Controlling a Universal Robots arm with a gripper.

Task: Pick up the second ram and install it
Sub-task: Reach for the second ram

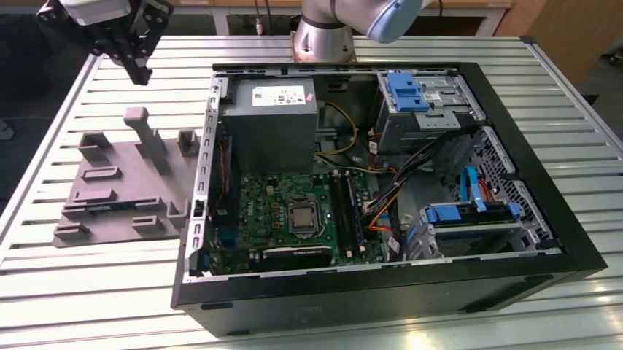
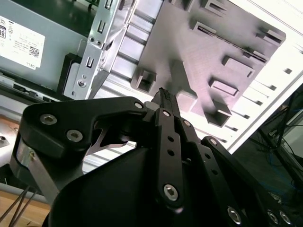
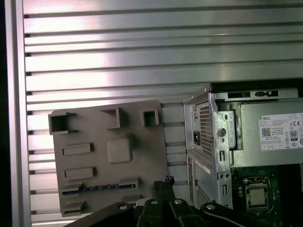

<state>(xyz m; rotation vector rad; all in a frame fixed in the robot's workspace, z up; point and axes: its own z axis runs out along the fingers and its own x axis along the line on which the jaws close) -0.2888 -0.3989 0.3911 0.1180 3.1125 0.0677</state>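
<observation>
End effector point(image 1: 142, 73) closed, empty, well apart from second ram point(image 3: 102, 188); hazard: skewed approach striking grey tray point(image 1: 117, 226) blocks.

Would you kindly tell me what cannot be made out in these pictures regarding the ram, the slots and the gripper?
First wrist view: the second ram shows a thin blue edge; the blocks of the grey tray hide its chips.
Exterior view: the motherboard slots are too small to tell whether any stick is seated.
Second wrist view: the gripper hides much of the table beneath it with its own body.
</observation>
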